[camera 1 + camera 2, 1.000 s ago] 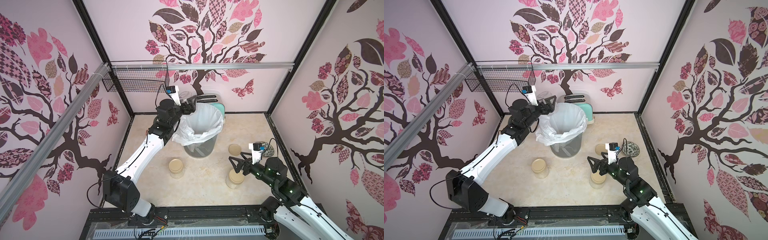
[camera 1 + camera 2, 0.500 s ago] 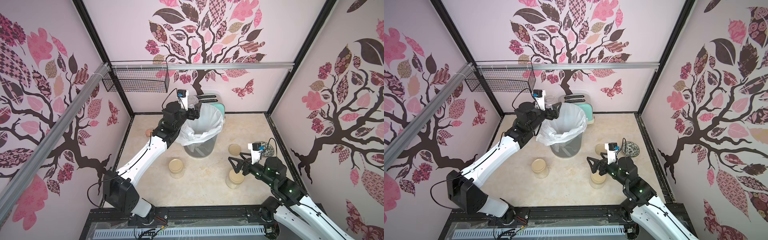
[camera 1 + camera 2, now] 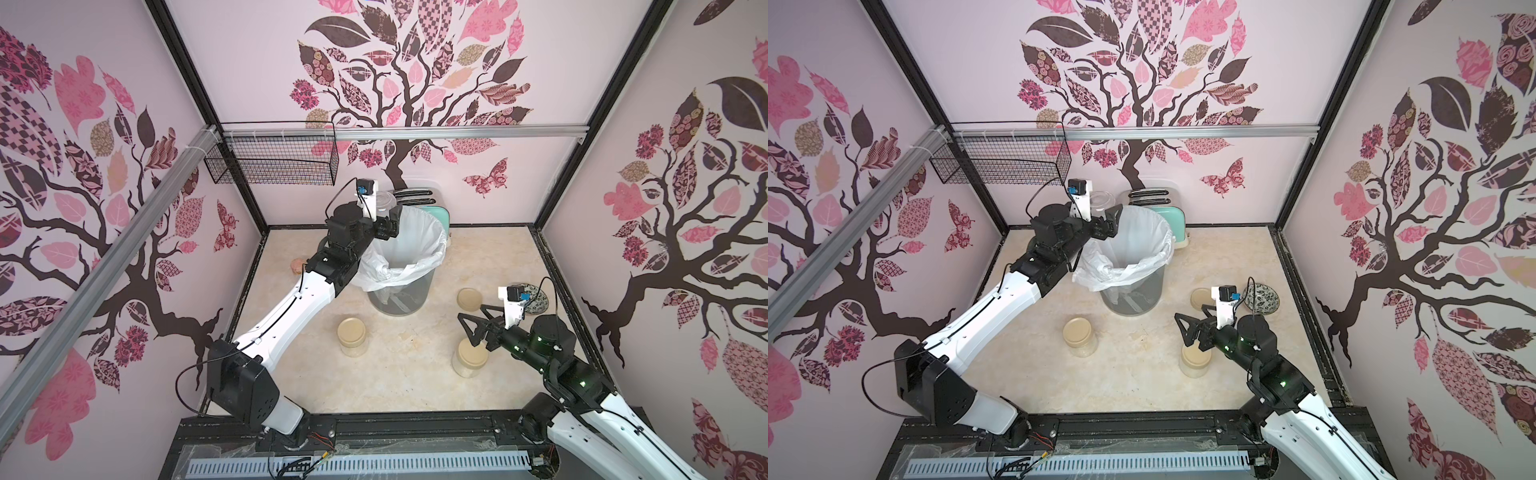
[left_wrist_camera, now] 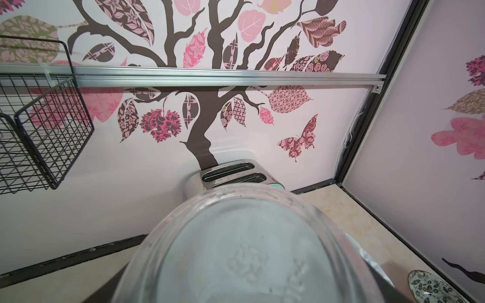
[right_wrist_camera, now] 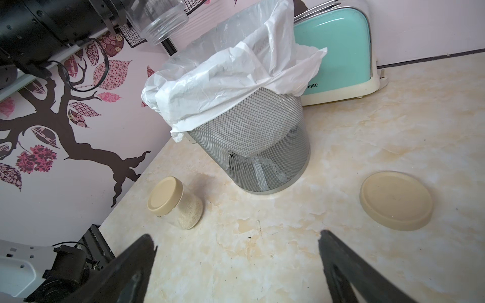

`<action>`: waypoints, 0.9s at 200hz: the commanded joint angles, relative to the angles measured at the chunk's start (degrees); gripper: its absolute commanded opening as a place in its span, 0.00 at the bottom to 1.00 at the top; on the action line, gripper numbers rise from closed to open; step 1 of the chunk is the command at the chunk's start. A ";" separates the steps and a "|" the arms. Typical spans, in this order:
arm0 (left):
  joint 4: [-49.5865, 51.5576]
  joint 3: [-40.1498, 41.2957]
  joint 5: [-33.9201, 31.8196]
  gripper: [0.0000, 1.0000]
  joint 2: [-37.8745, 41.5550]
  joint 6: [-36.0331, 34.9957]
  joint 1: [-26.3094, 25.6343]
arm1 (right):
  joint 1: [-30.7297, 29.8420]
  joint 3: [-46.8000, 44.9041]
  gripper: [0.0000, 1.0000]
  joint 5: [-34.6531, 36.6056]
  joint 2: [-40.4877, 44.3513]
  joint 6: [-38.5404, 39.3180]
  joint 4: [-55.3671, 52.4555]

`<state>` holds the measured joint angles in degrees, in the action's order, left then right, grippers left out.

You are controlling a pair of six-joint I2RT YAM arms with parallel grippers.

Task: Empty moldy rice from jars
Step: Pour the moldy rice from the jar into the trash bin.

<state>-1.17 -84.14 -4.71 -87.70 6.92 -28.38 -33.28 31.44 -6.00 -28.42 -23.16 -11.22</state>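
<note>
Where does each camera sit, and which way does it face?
Top views: overhead at the front, looking down; both arms show, left gripper holding a lidless jar near the bin.
Left wrist: past that jar toward the toaster; its gripper mostly hidden.
Right wrist: low over the table, facing bin; right gripper open.
Shared: jar, toaster in both wrist views.

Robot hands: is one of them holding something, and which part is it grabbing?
The left gripper holds a lidless glass jar by its side wall. The right gripper is open and holds nothing.
</note>
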 commanded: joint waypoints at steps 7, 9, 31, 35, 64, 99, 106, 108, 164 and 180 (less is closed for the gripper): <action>-6.96 -1.06 -1.10 0.65 1.20 1.05 -1.35 | 0.14 1.69 0.99 0.00 -0.95 0.39 -0.26; -6.49 -1.15 -0.45 0.65 1.56 1.84 -1.20 | 0.14 1.69 0.99 -0.11 -0.94 0.42 -0.26; -8.70 -2.53 -2.14 0.65 -0.99 2.52 0.27 | 0.14 1.33 0.99 -0.18 -1.17 0.72 0.84; -3.30 -4.70 1.13 0.64 -1.02 4.88 1.28 | 0.13 1.32 0.99 -0.49 -1.36 0.71 1.21; -4.41 -3.57 1.00 0.65 0.05 1.20 -1.23 | 0.13 1.95 1.00 -1.71 -2.75 0.86 1.54; -4.23 -2.42 -0.81 0.66 -1.72 3.66 1.06 | 0.14 2.68 0.99 -1.83 -3.52 1.45 2.26; -3.81 -2.12 1.13 0.66 -1.17 5.01 1.75 | 0.14 3.11 0.99 -2.37 -3.69 1.64 2.51; -3.90 -1.96 1.44 0.66 -1.03 4.92 1.77 | 0.14 3.19 0.99 -2.64 -3.75 1.76 2.65; -5.20 0.79 10.63 0.68 0.34 24.35 4.18 | 0.10 8.51 0.99 -14.01 -9.61 0.59 17.84; -7.49 1.39 14.31 0.68 -0.49 33.04 6.82 | 0.14 11.74 0.96 -17.35 -13.29 0.69 20.80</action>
<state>-1.54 -82.67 2.76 -88.79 25.15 -24.77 -33.28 38.04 -16.08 -37.82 -22.24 0.36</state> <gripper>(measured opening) 0.876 0.977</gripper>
